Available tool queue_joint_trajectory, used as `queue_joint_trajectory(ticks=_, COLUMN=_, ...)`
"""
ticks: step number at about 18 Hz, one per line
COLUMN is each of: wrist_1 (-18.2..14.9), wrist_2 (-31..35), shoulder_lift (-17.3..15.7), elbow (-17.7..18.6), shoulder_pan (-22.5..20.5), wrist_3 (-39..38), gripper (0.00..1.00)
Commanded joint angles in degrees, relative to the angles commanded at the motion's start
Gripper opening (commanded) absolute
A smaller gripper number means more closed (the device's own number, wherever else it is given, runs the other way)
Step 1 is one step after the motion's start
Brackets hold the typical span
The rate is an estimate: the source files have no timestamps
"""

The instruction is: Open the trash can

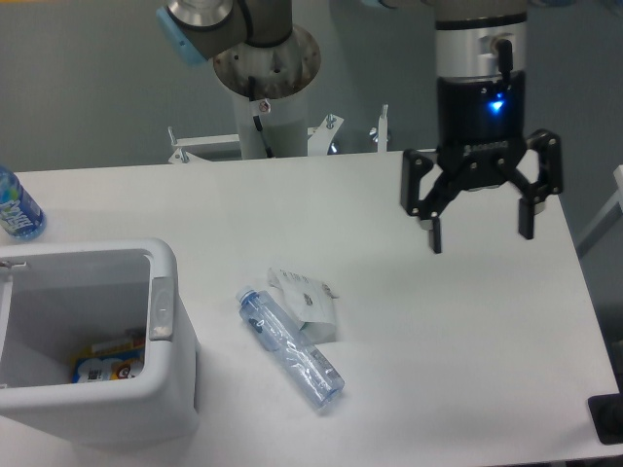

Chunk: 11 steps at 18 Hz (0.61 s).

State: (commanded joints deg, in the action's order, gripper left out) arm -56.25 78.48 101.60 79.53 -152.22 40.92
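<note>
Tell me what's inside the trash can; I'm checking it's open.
The trash can stands open. At its bottom lies a yellow and blue packet. The near wall hides the rest of the floor.
</note>
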Motion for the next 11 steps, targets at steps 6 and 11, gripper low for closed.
queue_joint_trajectory(ticks=6, wrist_1=-1.75, wrist_2=6.33, shoulder_lift=-0.18, elbow=2.21, shoulder_pan=-1.94, wrist_3=16.71, gripper=1.0)
queue_joint_trajectory(ticks=11, wrist_1=-2.81, wrist_2=6.95, shoulder_lift=-0.35, elbow=3.25, shoulder_pan=-4.13, wrist_3=23.49, gripper=1.0)
